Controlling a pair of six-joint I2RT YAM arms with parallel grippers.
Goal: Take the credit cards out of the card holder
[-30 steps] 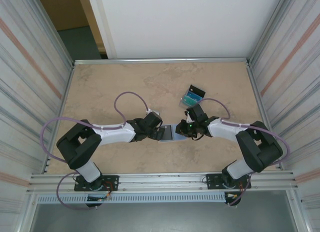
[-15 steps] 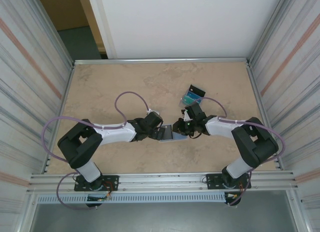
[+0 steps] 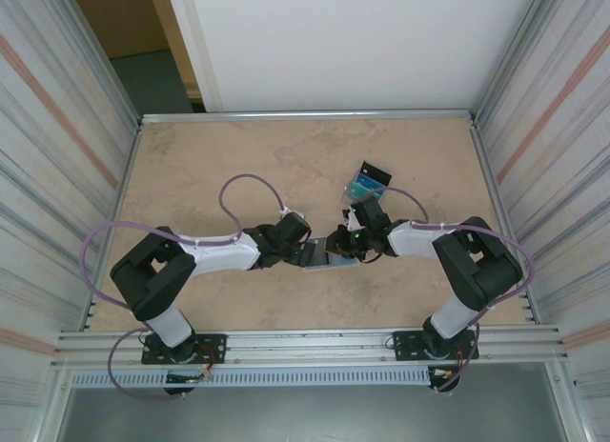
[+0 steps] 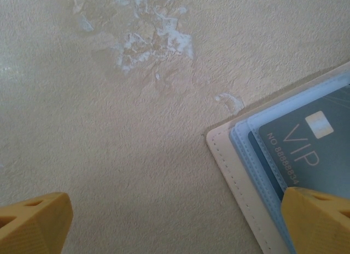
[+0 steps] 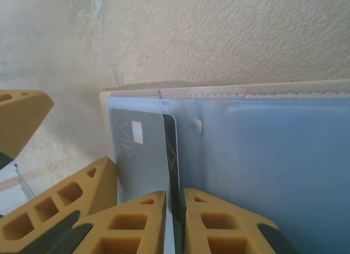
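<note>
Jaws nearly shut on the dark card, the right gripper should pull straight out while the wide-open left gripper pins the card holder.

black-white arms, purple cables, yellow fingertips

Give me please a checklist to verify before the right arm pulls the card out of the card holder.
1. Jaws of the right gripper closed on the dark card: ok.
2. One card alone gripped, the VIP card outside the jaws: ok.
3. The left gripper open, one finger over the card holder: ok.
4. Holder pressed down firmly enough: cannot tell.
5. The clear tray apart from the holder: ok.
</note>
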